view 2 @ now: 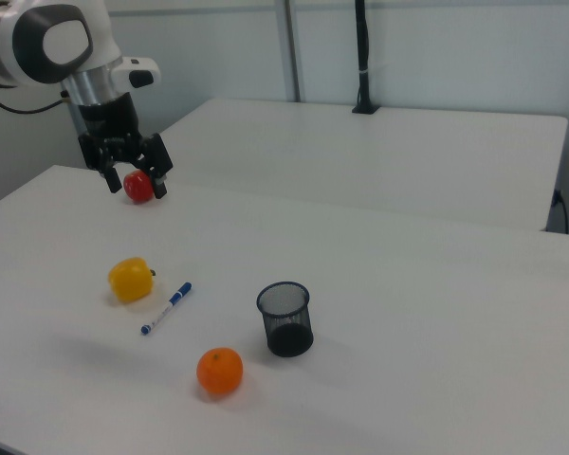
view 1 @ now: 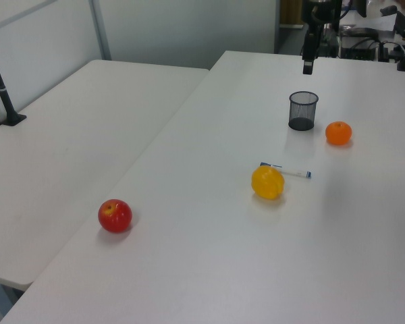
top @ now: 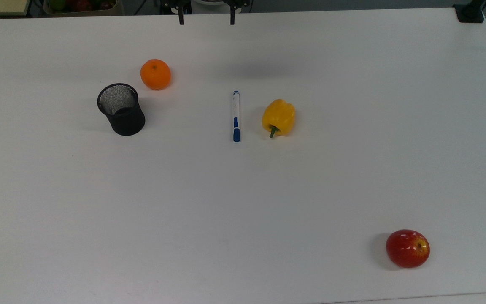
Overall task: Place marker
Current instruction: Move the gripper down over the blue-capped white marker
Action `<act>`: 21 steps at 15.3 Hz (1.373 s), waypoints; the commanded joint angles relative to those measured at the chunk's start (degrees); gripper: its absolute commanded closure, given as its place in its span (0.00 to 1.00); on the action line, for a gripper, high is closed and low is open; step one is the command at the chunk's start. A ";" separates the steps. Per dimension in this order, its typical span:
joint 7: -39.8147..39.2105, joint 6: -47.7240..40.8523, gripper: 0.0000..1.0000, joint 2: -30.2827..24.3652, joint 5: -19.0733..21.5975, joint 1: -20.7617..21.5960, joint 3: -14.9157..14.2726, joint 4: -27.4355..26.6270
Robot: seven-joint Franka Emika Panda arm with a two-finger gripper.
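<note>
Our gripper [view 2: 134,180] hangs high above the table [top: 243,202] with its two fingers spread apart and nothing between them, well away from the marker [top: 236,115], which lies flat just beside the yellow pepper [top: 278,118]. To pick it up well, we judge we should come straight down over the middle of the white barrel, turn the fingers across its length, and close gently so it does not roll toward the pepper. The top view cuts off the gripper above its fingertips, and where the marker should go is not clear to us, though the mesh cup [top: 121,109] beside the orange [top: 155,74] seems likely.
</note>
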 commanded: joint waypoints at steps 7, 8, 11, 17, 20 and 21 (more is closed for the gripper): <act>0.22 -1.66 0.00 -0.28 0.05 0.01 -0.47 -1.00; 0.13 -1.13 0.00 -0.10 0.05 0.09 -0.47 -1.27; -1.28 4.04 0.00 1.04 0.05 0.27 -0.29 -4.33; -0.93 10.19 0.00 5.16 0.05 0.53 -0.20 -8.12; -0.66 14.51 0.00 7.45 0.05 0.62 -0.20 -10.23; -0.66 15.56 0.00 8.24 -0.04 0.71 -0.20 -10.50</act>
